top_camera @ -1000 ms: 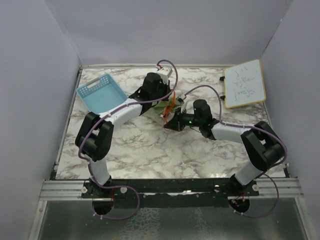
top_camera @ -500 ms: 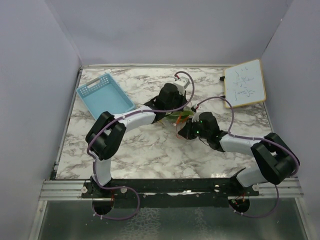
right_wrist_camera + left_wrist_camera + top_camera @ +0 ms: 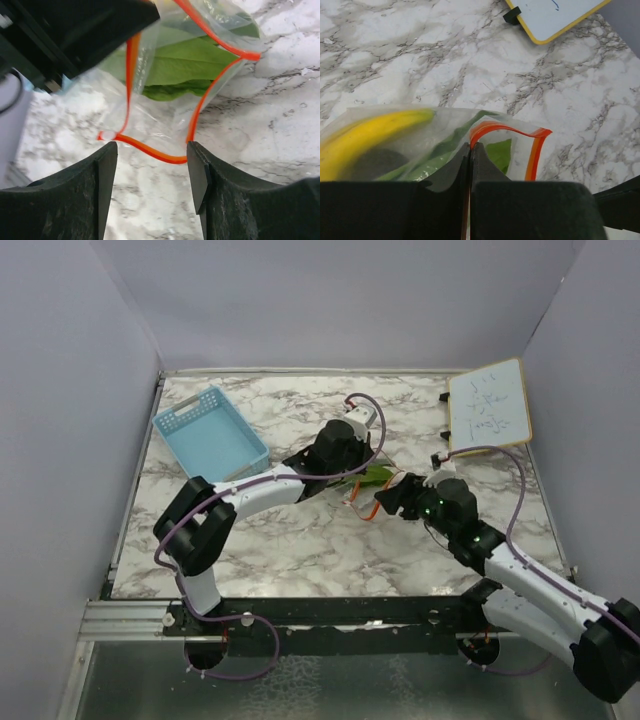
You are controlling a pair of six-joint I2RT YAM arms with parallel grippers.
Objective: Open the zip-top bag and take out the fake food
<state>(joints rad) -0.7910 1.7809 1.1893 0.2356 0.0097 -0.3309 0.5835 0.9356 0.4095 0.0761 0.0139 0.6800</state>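
Observation:
The zip-top bag (image 3: 364, 484) lies mid-table, clear, its orange-red zip strip (image 3: 150, 150) parted into a wide loop. My left gripper (image 3: 471, 145) is shut on one lip of the bag's mouth (image 3: 487, 127) and holds it up. Inside the bag is the fake food: a yellow piece (image 3: 375, 132), a dark piece (image 3: 372, 162) and a green leafy piece (image 3: 185, 62). My right gripper (image 3: 152, 150) stands open just in front of the strip's near lip, with nothing between its fingers. In the top view the right gripper (image 3: 390, 498) sits just right of the bag.
A light-blue mesh basket (image 3: 210, 426) stands at the back left. A small yellow-framed whiteboard (image 3: 487, 406) leans at the back right, and its corner shows in the left wrist view (image 3: 555, 12). Grey walls close in the marble table.
My right gripper has opened and let go of the zip strip, then drawn back to the right. The left gripper stayed shut on the bag and shifted it rightward.

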